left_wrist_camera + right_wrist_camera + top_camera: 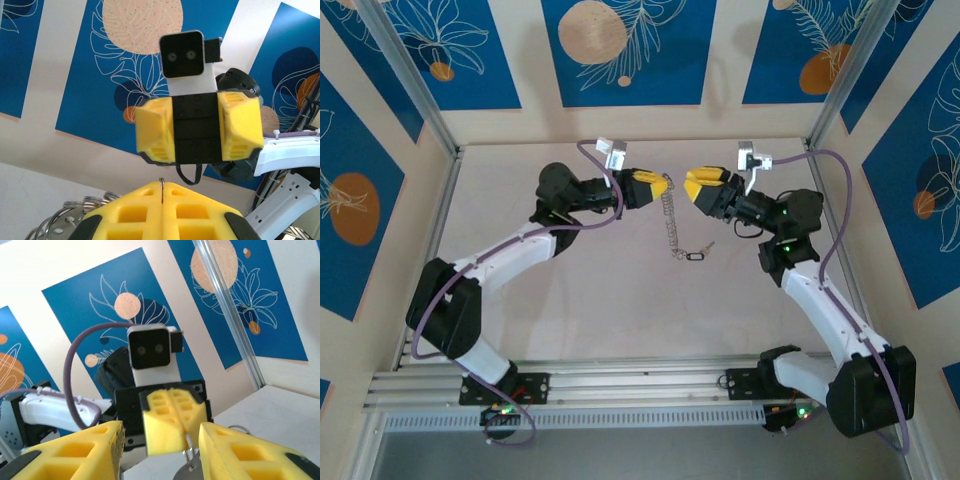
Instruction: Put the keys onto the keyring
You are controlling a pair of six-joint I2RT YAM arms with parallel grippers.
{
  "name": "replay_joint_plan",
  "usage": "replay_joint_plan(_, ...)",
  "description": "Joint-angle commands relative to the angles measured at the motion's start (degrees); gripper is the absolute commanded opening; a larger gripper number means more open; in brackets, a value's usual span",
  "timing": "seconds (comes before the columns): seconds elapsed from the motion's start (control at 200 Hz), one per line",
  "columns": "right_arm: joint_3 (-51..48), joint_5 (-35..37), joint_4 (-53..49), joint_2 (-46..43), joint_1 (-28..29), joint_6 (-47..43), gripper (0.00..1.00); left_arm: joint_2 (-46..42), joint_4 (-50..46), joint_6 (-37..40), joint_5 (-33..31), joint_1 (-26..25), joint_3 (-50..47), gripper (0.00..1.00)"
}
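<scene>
Pressed together, the left gripper (667, 187) pinches the keyring (671, 222), which dangles toward six o'clock with the key (698, 256) at its foot. At three o'clock, the right gripper (690, 187) stands spread. Threading seems underway; next, the right must seize the keyring.

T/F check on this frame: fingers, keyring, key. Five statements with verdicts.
1. The left fingers are shut on the keyring. True.
2. The right fingers are pinching the keyring too. False: they stand apart and hold nothing, just short of the left fingers.
3. The key sits at the end of the keyring away from the left fingers. True.
4. The keyring lies loose, free of both arms. False: one end is pinched in the left fingers and the rest trails from there.
5. The two sets of fingers point at each other. True.
</scene>
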Motion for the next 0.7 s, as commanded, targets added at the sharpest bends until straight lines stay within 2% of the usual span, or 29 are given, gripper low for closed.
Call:
replay_joint_plan(0.0, -1.46, -3.33, -6.25, -0.59, -0.78, -4.99, 0.41, 0.36, 2.77, 2.74, 1.65, -0.5, 2.48, 0.0)
replay_joint_plan(0.28, -1.58, -8.62, -7.75, 0.07, -1.05, -8.07, 0.33, -0.08, 4.01, 6.46, 2.01, -0.5, 1.97, 0.0)
replay_joint_plan(0.695, -0.73, -7.38, -4.35, 1.75, -0.88, -6.98, 0.28, 1.01, 9.0, 6.41, 3.12, -0.5, 1.13, 0.0)
